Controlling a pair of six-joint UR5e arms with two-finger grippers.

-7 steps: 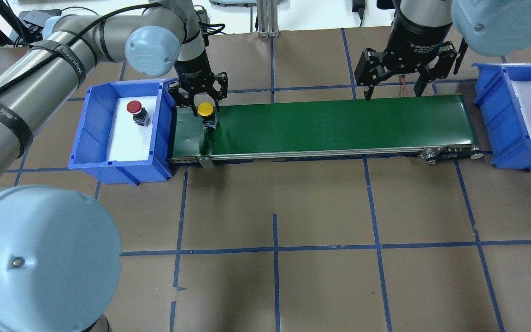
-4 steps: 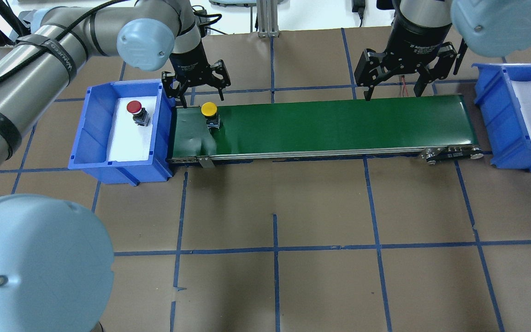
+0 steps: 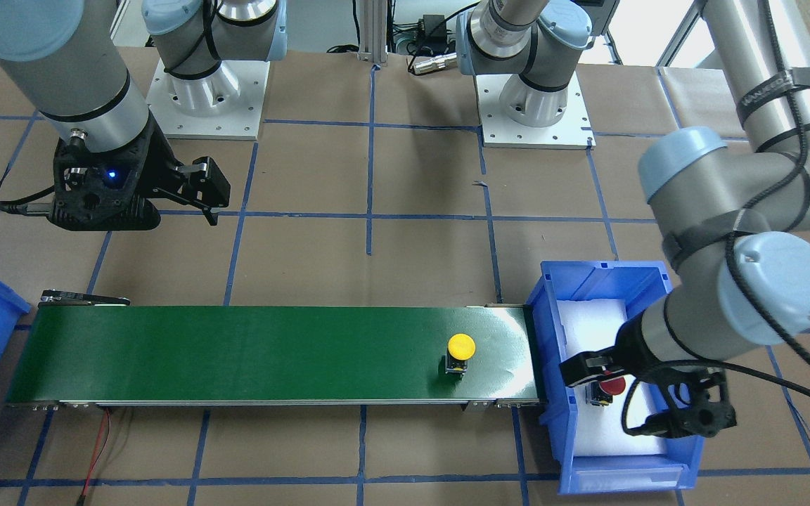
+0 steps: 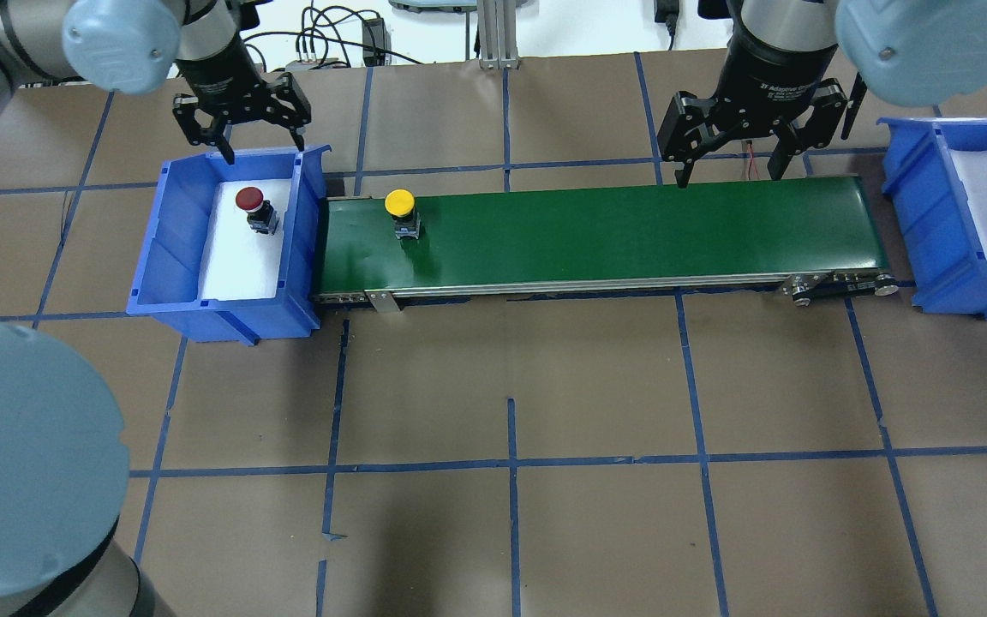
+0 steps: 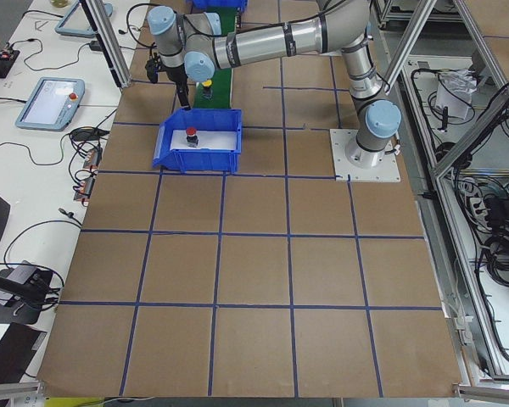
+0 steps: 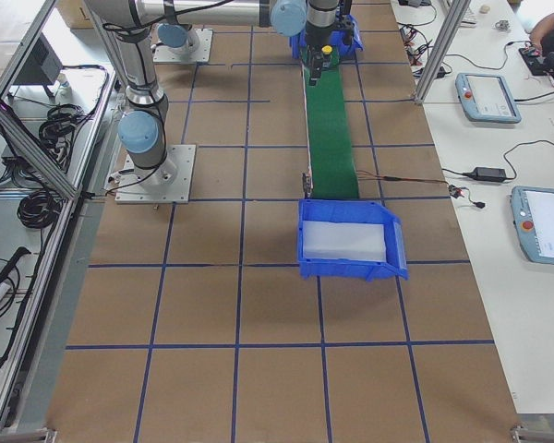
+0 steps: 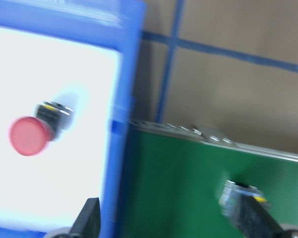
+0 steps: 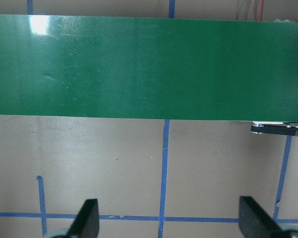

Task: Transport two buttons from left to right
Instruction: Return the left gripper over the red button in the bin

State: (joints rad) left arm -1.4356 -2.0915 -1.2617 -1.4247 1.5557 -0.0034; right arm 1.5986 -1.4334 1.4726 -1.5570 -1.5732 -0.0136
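Observation:
The yellow-capped button (image 4: pixel 399 206) stands on the left end of the green conveyor belt (image 4: pixel 631 231); it also shows in the front view (image 3: pixel 460 346). The red-capped button (image 4: pixel 250 200) stands on white foam in the left blue bin (image 4: pixel 159 240). My left gripper (image 4: pixel 264 152) is open and empty above the bin's far rim. In the blurred left wrist view, the red button (image 7: pixel 27 135) lies left of the open fingers. My right gripper (image 4: pixel 728 176) is open and empty above the belt's far edge, near its right part.
A second blue bin (image 4: pixel 913 214) with white foam stands past the belt's right end. The right wrist view shows bare belt (image 8: pixel 149 64) and brown paper with blue tape lines. A red wire (image 3: pixel 99 450) lies by the belt's motor end.
My left gripper has drawn away from the yellow button and moved left and back to above the left bin's far rim. The yellow button has drifted slightly right on the belt. The right arm has not moved.

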